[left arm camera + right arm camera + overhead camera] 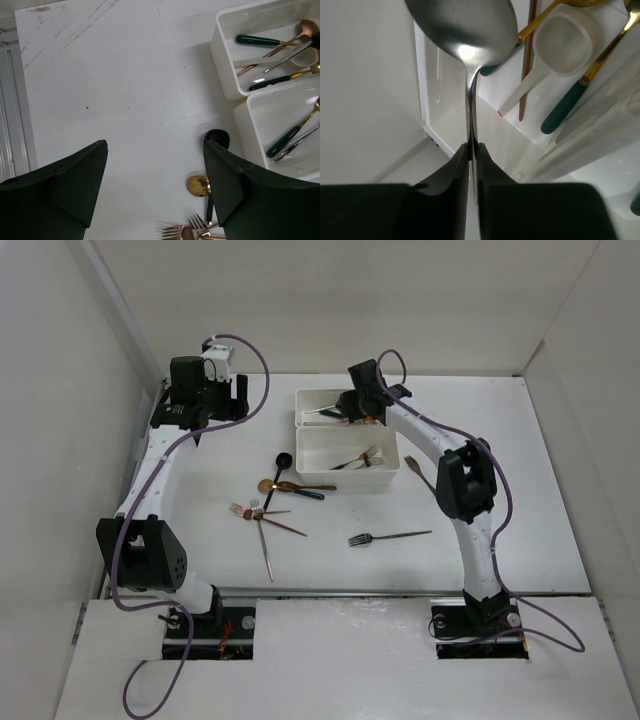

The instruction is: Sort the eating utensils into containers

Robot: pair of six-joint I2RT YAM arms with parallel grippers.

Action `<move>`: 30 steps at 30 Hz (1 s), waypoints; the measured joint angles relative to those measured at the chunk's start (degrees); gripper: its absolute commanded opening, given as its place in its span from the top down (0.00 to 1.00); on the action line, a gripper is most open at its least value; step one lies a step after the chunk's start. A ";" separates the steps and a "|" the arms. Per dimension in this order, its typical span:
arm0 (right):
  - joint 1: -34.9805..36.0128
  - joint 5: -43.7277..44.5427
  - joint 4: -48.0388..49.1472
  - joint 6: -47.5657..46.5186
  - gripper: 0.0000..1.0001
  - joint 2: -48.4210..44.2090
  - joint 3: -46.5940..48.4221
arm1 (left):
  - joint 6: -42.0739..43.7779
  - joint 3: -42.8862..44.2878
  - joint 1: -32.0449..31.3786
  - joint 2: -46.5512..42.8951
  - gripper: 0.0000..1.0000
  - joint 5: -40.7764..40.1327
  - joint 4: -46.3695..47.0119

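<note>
Silver spoon [462, 30] pinched by thin handle in right fingers [445, 190], hung over end wall of far tray [303, 410]. Risk: handle swivelled in narrow grip, spoon dropped across rim. Left fingers [75, 185] spread wide, empty, above table [125, 75].

A white table [530, 490] fills the middle of the top view, closed in by plain white walls [330, 300] at the top, left and right of the frame. A metal rail [340, 592] runs along its lower edge, with a white board [340, 660] below. In the left wrist view, a brown scuff [39, 8] marks the upper left corner, with faint scratches [75, 30] beside it.
</note>
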 measured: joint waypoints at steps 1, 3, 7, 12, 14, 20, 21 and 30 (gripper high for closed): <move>0.07 -0.37 0.76 0.33 0.78 0.04 -0.68 | -0.02 0.00 0.00 0.00 0.25 -0.02 0.09; 0.07 -0.87 3.10 0.79 0.59 -0.13 -2.82 | 0.02 0.00 0.00 -0.02 0.25 -0.07 0.28; 0.07 -1.68 5.86 -1.25 0.55 -0.13 -5.40 | 0.04 0.00 0.00 -0.28 0.25 -0.11 0.28; 0.81 -0.94 10.54 -14.08 0.17 -1.51 -5.40 | -0.26 0.00 0.00 -0.68 0.25 0.26 0.28; 1.81 -0.48 11.13 -20.90 0.17 -3.37 -5.33 | -0.66 -0.26 0.00 -1.14 0.25 0.74 0.44; 4.83 -6.71 14.64 -51.91 0.12 -20.50 -16.06 | -1.86 -2.03 0.00 -3.85 0.25 1.64 0.31; 5.29 -8.61 14.71 -58.55 0.12 -25.31 -19.82 | -2.16 -2.43 0.00 -4.33 0.25 1.64 0.31; 12.70 -25.59 2.34 -113.52 0.12 -48.85 -42.93 | -4.33 -7.69 0.00 -9.46 0.25 2.03 1.60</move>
